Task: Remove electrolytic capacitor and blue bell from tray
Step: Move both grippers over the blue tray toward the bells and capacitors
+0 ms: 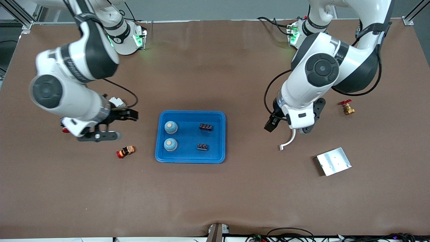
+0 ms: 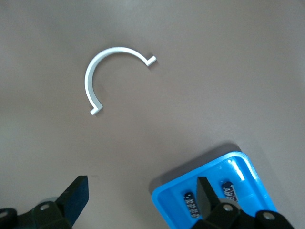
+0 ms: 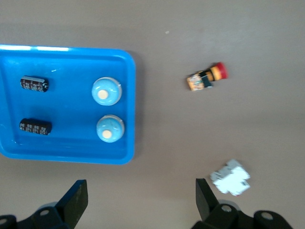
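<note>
Two blue dome bells (image 1: 170,127) (image 1: 170,144) and two black capacitors (image 1: 206,127) (image 1: 202,147) lie in the blue tray (image 1: 189,115) at mid-table. The right wrist view shows the bells (image 3: 106,91) (image 3: 110,129), the capacitors (image 3: 34,84) (image 3: 35,127) and the tray (image 3: 129,57). My right gripper (image 1: 126,115) (image 3: 141,191) is open and empty over bare table beside the tray, toward the right arm's end. My left gripper (image 1: 272,123) (image 2: 140,191) is open and empty over the table toward the left arm's end. The left wrist view shows a tray corner (image 2: 176,188) with both capacitors (image 2: 190,202) (image 2: 229,190).
A red-capped push button (image 1: 125,151) (image 3: 207,78) and a small white part (image 1: 116,101) (image 3: 230,177) lie near the right gripper. A white C-shaped clip (image 1: 288,141) (image 2: 112,71), a metal plate (image 1: 333,161) and a brass valve (image 1: 347,108) lie toward the left arm's end.
</note>
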You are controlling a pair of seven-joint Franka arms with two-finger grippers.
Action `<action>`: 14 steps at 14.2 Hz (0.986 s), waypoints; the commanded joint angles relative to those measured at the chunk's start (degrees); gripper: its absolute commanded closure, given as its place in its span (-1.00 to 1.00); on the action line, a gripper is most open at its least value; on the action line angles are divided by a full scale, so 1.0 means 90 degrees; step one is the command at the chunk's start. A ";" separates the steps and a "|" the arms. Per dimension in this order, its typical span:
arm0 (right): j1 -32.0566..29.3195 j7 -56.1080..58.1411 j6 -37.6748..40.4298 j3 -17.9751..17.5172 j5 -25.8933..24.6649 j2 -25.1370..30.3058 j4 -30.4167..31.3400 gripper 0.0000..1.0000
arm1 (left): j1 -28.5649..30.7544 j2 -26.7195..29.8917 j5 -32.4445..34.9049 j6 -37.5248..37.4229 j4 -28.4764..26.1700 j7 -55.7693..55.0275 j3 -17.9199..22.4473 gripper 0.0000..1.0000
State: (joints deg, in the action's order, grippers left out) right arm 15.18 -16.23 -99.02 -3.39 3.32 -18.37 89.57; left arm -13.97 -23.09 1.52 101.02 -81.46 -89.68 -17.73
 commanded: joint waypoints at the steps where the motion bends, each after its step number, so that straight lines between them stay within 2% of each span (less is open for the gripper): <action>1: 0.0392 -0.0577 -0.0821 0.0064 0.0168 0.0079 0.0758 -1.00 | -0.0273 -0.0480 0.0230 -0.0043 0.0564 -0.0590 0.0047 -1.00; 3: 0.0607 -0.1279 -0.1398 -0.0023 0.0168 -0.0097 0.1081 -1.00 | -0.0410 -0.0714 0.0387 0.0044 0.0750 -0.1059 0.0047 -1.00; 5: 0.0919 -0.1904 -0.1566 -0.0014 0.0139 -0.0282 0.1092 -1.00 | -0.0508 -0.0871 0.0398 0.0229 0.0809 -0.1488 0.0056 -1.00; 9: 0.1223 -0.2200 -0.2035 -0.0014 0.0080 -0.0722 0.1161 -1.00 | -0.0712 -0.1173 0.0407 0.0678 0.0819 -0.2250 0.0056 -1.00; 13: 0.1253 -0.2210 -0.2366 0.0015 0.0051 -0.0976 0.1277 -1.00 | -0.1131 -0.1612 0.0407 0.1080 0.1150 -0.3080 0.0475 -1.00; 14: 0.1195 -0.2210 -0.2560 0.0025 0.0051 -0.0977 0.1510 -1.00 | -0.1307 -0.1720 0.0407 0.1119 0.1257 -0.3237 0.0621 -1.00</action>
State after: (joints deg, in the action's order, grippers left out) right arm 26.24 -35.40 -119.63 -3.44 3.89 -27.35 100.48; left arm -22.54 -35.62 3.89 110.99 -74.49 -115.46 -14.81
